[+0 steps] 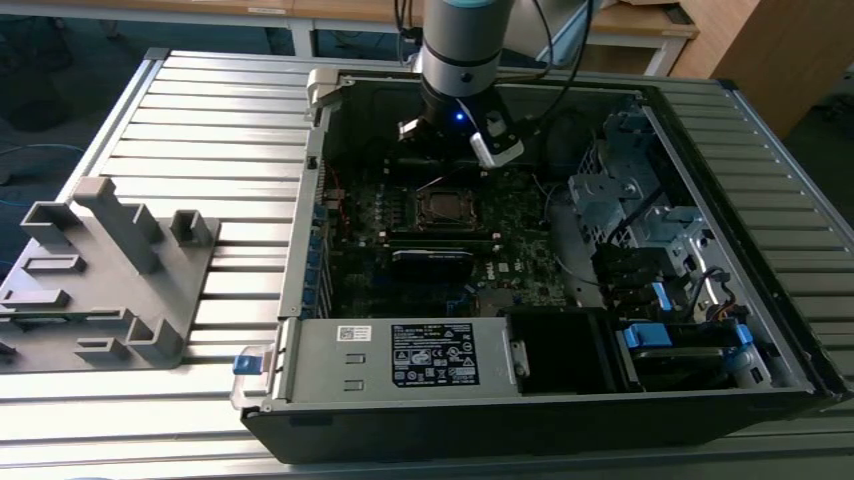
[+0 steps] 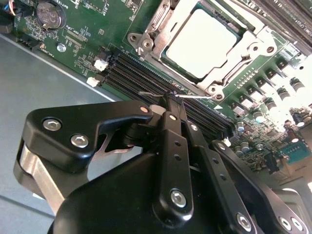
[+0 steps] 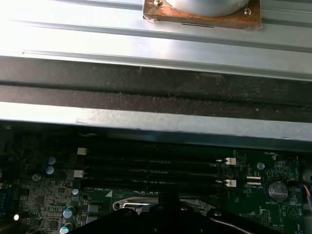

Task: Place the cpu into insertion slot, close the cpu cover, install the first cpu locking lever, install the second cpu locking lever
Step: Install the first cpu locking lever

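Slatted worktop (image 1: 200, 110), open case (image 1: 534, 400): cpu (image 2: 202, 41) seated in the insertion slot (image 1: 422, 204), cpu cover (image 2: 162, 22) seemingly down. Fingers (image 2: 171, 126), pinched narrow, hang by a lever wire (image 2: 195, 96) at the slot's twelve o'clock in the exterior view. Both levers look unlatched.

An open computer case (image 1: 534, 430) lies on the ribbed metal table (image 1: 200, 110), and well off to the exterior view's left of the case stands a grey moulded fixture (image 1: 107, 270) with upright blocks. Inside the case, along the wall nearest the exterior camera, sits a silver power supply box (image 1: 400, 355) with a white label, blue tabs (image 1: 645, 335) just beside it. Also within the case, the green motherboard (image 2: 78, 46) carries long black memory slots (image 3: 156, 168) and a round coin battery (image 3: 277, 189) near them.
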{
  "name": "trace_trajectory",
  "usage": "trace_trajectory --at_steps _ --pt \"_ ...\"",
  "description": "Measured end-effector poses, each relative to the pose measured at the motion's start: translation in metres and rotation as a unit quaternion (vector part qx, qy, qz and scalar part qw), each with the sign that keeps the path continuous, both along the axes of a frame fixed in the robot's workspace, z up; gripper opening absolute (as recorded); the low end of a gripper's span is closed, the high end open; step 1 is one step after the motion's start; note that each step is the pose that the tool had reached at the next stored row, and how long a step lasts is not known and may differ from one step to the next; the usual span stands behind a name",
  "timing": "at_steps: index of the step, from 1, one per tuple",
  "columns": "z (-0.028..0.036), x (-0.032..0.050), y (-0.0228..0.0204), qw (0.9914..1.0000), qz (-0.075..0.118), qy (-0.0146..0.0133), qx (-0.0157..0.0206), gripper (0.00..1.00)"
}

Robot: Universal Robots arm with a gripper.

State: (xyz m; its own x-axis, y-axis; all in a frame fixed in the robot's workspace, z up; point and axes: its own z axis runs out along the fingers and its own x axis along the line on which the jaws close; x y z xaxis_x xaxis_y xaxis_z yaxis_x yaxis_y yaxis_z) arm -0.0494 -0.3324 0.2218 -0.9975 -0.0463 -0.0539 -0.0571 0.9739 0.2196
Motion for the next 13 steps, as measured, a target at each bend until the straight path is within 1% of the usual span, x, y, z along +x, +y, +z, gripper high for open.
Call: trace_trajectory --at_steps 4,7,11,13 --pt "-0.0015 0.0015 0.0001 1.0 -0.002 -0.0001 0.0001 0.1" --pt "-0.0034 0.0022 0.0 0.9999 -0.014 -0.0001 0.0001 0.1" --pt "-0.0051 0.0027 0.0 0.99947 -0.033 -0.0001 0.0 0.1" --pt "-0.0052 0.0027 0.0 0.99931 -0.037 0.0 -0.0001 0.1"
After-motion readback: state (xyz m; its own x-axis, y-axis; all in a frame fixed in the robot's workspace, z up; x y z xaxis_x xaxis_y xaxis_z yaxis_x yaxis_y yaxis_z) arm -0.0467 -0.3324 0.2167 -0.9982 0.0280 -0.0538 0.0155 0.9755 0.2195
